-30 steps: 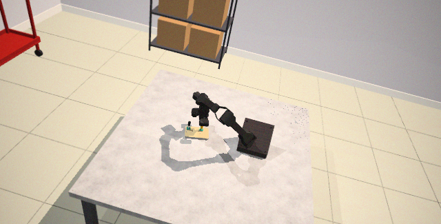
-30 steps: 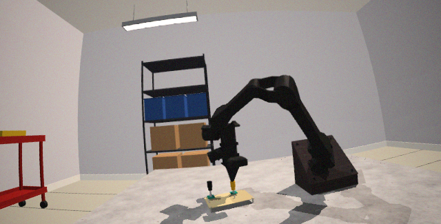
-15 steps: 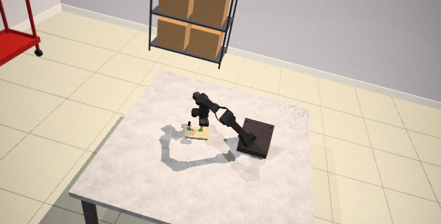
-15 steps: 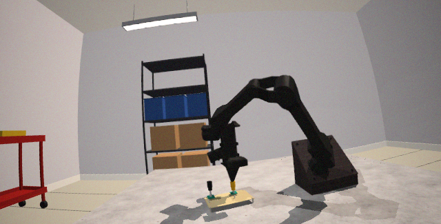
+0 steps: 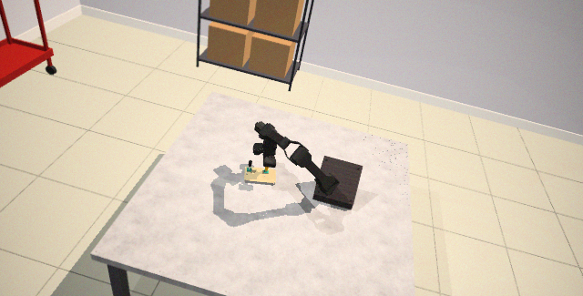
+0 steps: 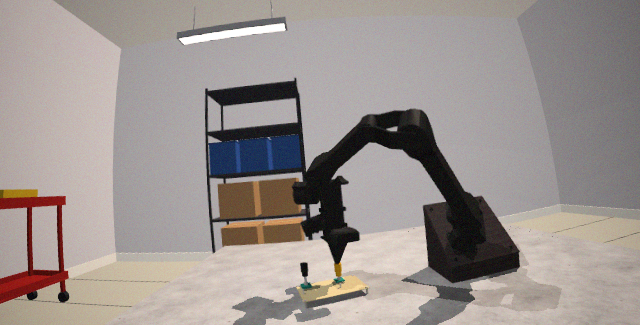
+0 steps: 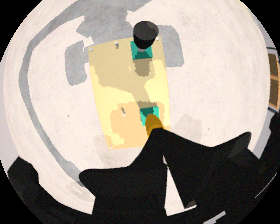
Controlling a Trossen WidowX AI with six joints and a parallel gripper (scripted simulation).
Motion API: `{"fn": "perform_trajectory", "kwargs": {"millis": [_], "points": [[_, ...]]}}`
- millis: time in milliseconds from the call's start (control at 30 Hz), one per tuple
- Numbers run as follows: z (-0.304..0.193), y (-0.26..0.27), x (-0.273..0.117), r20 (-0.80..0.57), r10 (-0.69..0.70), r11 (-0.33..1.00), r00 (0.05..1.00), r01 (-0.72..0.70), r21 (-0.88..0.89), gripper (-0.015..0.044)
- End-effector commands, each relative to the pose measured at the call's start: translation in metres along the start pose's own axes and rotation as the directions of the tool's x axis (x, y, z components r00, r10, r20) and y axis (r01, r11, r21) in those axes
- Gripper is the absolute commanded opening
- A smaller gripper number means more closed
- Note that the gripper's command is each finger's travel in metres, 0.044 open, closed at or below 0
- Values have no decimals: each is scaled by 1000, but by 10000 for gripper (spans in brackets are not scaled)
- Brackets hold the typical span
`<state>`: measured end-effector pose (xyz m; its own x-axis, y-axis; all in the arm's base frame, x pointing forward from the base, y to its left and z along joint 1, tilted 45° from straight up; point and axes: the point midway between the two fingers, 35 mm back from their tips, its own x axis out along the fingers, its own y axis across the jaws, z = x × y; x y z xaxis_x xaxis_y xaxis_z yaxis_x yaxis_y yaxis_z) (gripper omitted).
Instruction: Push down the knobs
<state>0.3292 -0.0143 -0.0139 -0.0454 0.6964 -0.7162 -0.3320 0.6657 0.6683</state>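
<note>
My gripper (image 5: 270, 163) (image 6: 337, 262) (image 7: 156, 132): closed, empty.
Black knob (image 6: 304, 269): bare shaft visible below it in exterior; wrist shows a bit of that.
Yellow knob (image 6: 338, 269) (image 7: 153, 123): under my fingertips.

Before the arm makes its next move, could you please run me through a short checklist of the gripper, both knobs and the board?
1. Gripper shut, fingertips above the yellow knob: ok.
2. Yellow knob fully down on its potentiometer: cannot tell.
3. Black knob fully down: not ok, bare shaft shows beneath it.
4. Both green potentiometers in place on the board: ok as far as visible, though firmness cannot be judged.
5. Gripper open and clear of the board: not ok.
</note>
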Motion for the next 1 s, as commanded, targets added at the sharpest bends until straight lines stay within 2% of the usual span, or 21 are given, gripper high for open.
{"fn": "perform_trajectory", "kwargs": {"millis": [0,967], "points": [[0,1,4,0,5,1000,1000,-5,3,0],[0,1,8,0,5,1000,1000,-5,3,0]]}}
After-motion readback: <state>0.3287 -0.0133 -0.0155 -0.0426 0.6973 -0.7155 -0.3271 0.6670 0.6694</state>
